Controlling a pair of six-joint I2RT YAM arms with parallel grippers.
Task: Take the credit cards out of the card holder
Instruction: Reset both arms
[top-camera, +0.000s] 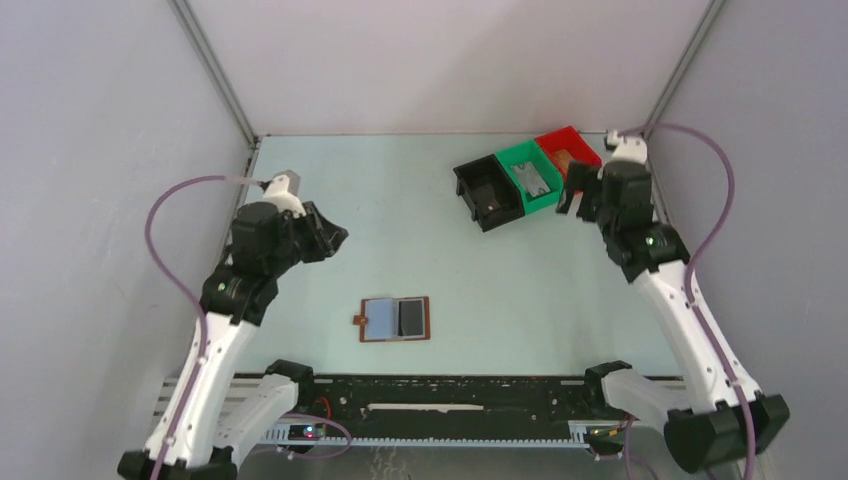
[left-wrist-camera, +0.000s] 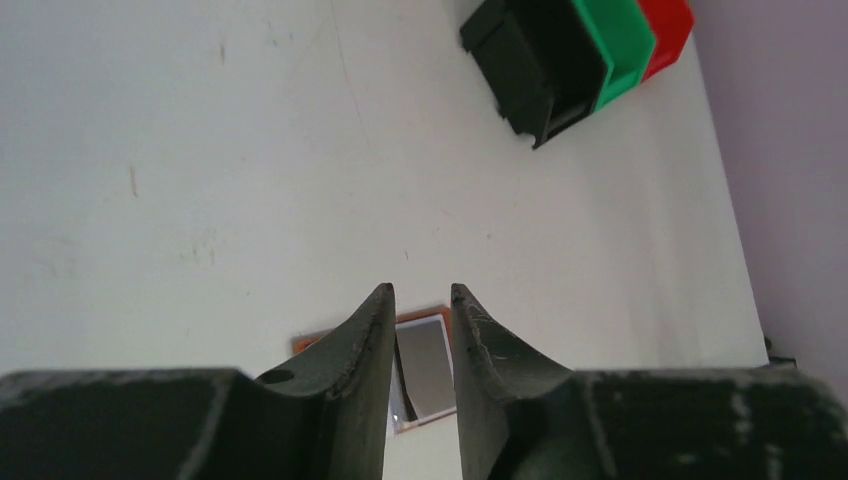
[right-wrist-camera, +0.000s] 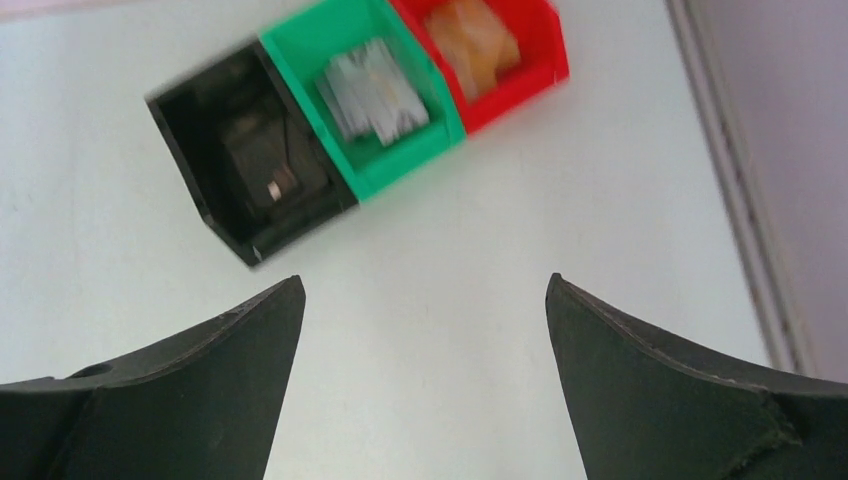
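- The left gripper (left-wrist-camera: 420, 300) hangs over the left side of the table (top-camera: 400, 200), about midway between the near and far edges. Its jaws are drawn almost together with only a slit between them, and they hold nothing.
- The right gripper (right-wrist-camera: 425, 290) is spread wide and empty. It hovers by the right edge, just beside the row of bins in the far right corner.
- The card holder (top-camera: 395, 320) lies open and flat close to the near edge, a little left of the middle. It shows one pale blue panel and one black panel, and neither arm touches it.
- No card sticks out of it, but I cannot tell whether a pocket hides one.
- The credit cards (right-wrist-camera: 375, 90) seem to be in the bins. A grey-white stack sits in the green bin (top-camera: 530, 178), tan-orange pieces lie in the red bin (top-camera: 568, 152), and something dark lies in the black bin (top-camera: 487, 192). The right wrist view is blurred, so I cannot count them.
- As a judgement, the task looks done or nearly so; what may be left is checking the pockets.
- The table is pale, matt and lightly scuffed.
- Plain grey walls (top-camera: 450, 60) close it in, with metal posts (top-camera: 215, 70) rising from the far corners.
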